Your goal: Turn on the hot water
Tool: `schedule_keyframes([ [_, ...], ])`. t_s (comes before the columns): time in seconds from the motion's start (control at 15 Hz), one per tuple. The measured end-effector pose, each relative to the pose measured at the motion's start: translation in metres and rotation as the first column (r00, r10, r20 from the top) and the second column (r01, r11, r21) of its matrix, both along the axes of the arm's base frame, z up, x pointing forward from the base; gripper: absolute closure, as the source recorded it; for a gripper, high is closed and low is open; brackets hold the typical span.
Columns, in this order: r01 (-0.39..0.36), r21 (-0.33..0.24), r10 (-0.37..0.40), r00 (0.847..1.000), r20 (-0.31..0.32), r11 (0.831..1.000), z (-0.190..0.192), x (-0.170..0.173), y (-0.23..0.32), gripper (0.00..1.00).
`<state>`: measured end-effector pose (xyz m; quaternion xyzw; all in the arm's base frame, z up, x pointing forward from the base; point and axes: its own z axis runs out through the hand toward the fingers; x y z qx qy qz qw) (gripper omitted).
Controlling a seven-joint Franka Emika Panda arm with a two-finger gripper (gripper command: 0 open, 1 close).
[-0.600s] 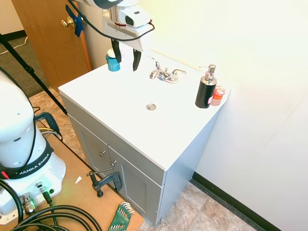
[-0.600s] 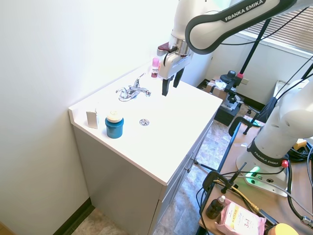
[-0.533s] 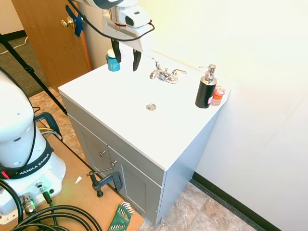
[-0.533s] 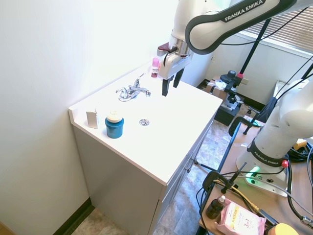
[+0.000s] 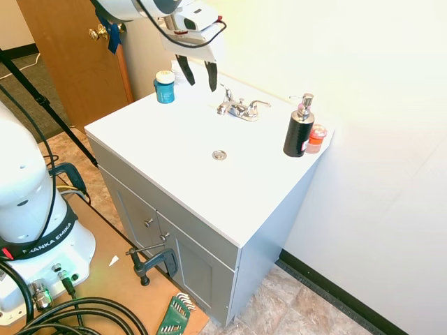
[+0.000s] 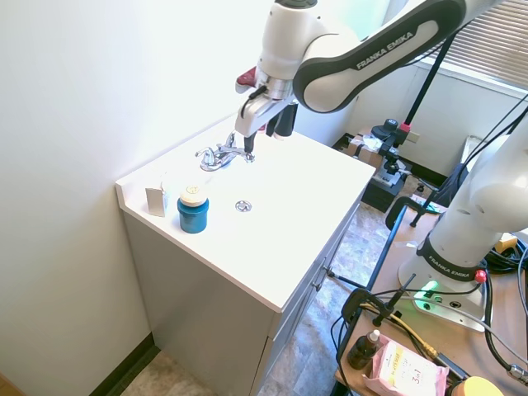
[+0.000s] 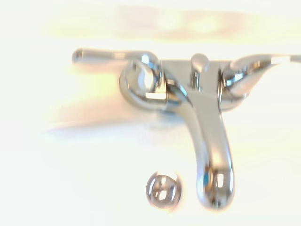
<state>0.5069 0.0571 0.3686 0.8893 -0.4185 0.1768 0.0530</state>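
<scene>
The chrome faucet (image 5: 238, 109) stands at the back of the white vanity top (image 5: 174, 139). No water is running. Its left-hand lever (image 5: 226, 93) shows in the wrist view as a long handle (image 7: 106, 56) beside the spout (image 7: 211, 150); the right-hand lever (image 7: 254, 65) sits on the other side. From the second exterior view the left lever (image 6: 203, 153) points towards the blue jar. My gripper (image 5: 201, 85) hangs open just above and left of the faucet, touching nothing; in the second exterior view the gripper (image 6: 264, 136) is beside the faucet (image 6: 221, 154).
A blue jar (image 5: 165, 86) stands at the back left. A black soap dispenser (image 5: 299, 129) and a small orange jar (image 5: 317, 138) stand at the back right. The drain (image 5: 219, 155) lies mid-counter. The wall is close behind the faucet; a wooden door (image 5: 63, 49) is further left.
My gripper has moved from near the blue jar towards the faucet and the back wall, and has turned about its axis. It stays open. The faucet levers have not moved.
</scene>
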Motion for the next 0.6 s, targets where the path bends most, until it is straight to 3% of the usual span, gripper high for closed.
schedule_keyframes([
  [0.33,0.018,-0.085,-0.008,0.994,0.111,0.996,-0.012,0.054,0.025,0.00],
  [0.6,0.016,-0.085,-0.003,0.987,0.161,0.996,-0.032,0.083,0.038,0.00],
])
